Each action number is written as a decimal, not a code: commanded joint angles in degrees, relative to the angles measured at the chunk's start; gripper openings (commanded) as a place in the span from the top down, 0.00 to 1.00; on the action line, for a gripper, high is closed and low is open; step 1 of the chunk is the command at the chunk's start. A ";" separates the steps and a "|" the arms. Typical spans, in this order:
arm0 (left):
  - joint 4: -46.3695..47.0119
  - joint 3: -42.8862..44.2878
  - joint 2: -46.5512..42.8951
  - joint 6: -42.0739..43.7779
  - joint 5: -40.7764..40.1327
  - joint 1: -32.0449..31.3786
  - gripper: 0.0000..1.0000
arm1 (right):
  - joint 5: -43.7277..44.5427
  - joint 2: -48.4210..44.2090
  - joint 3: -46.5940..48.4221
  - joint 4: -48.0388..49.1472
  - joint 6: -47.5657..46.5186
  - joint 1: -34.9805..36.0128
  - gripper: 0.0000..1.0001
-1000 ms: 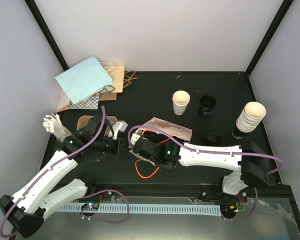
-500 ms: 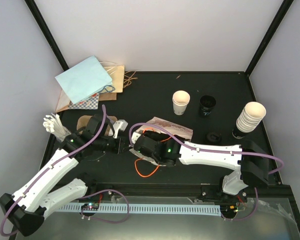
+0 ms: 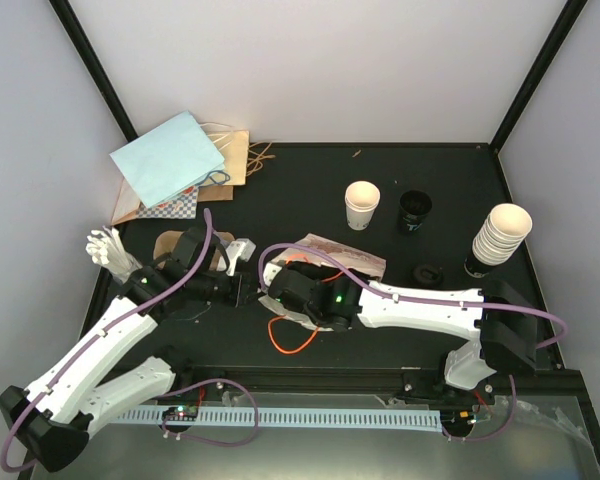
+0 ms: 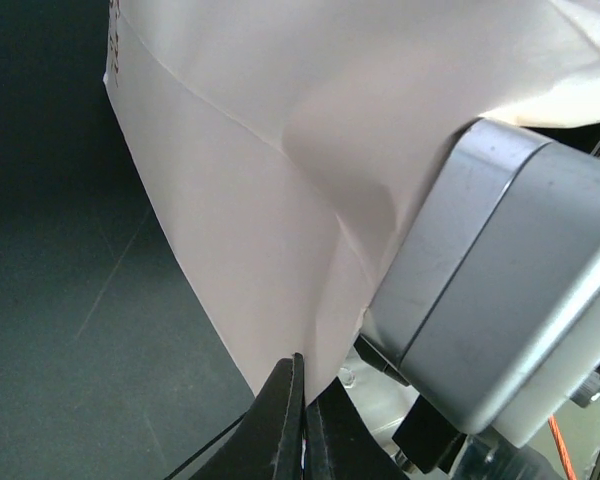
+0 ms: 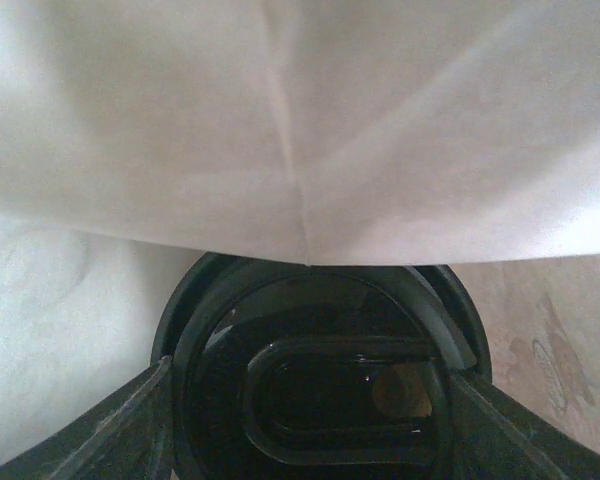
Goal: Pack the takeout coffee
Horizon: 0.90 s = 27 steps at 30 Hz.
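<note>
Right jaws grip a black-lidded cup point(image 5: 310, 390) half-hidden under the bag point(image 5: 280, 120).

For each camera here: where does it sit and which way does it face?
Top: fixed above and behind the bases, looking down at the table; left arm and right arm show.
Left wrist: faces a wall of the paper bag; left gripper closed on its edge.
Right wrist: looks inside the bag at a lidded cup held by the right gripper.
Shared: both wrist views show the bag.
</note>
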 commanded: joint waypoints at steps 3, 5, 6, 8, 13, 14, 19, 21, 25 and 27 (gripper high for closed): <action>-3.65 2.62 -0.50 -0.92 0.34 -0.26 0.98 | 2.36 1.78 -1.30 -5.31 1.02 -2.33 0.54; -3.67 2.70 -0.55 -1.08 0.36 -0.27 0.98 | 2.70 1.49 -1.34 -5.75 1.33 -2.33 0.54; -3.74 2.73 -0.62 -1.12 0.34 -0.33 0.98 | 2.78 1.32 -1.42 -6.05 1.59 -2.33 0.54; -3.71 2.78 -0.63 -1.22 0.29 -0.28 0.98 | 3.16 1.01 -1.64 -6.60 2.24 -2.36 0.54; -3.61 2.88 -0.63 -1.57 0.33 -0.34 0.98 | 4.19 0.10 -2.26 -7.84 4.03 -2.40 0.54; -3.61 2.88 -0.63 -1.55 0.31 -0.27 0.99 | 4.46 -0.09 -2.38 -8.04 4.27 -2.39 0.54; -3.55 2.97 -0.59 -1.64 0.16 -0.30 0.98 | 5.78 -0.87 -2.54 -9.50 5.59 -2.34 0.55; -3.59 3.02 -0.55 -1.64 0.09 -0.26 0.98 | 5.93 -1.68 -2.52 -9.78 6.04 -2.33 0.55; -3.67 2.98 -0.63 -1.82 0.16 -0.33 0.98 | 5.83 -2.74 -3.21 -9.31 5.93 -2.33 0.54; -3.61 3.05 -0.80 -1.89 0.16 -0.27 0.98 | 6.15 -2.35 -3.38 -8.83 5.54 -2.42 0.54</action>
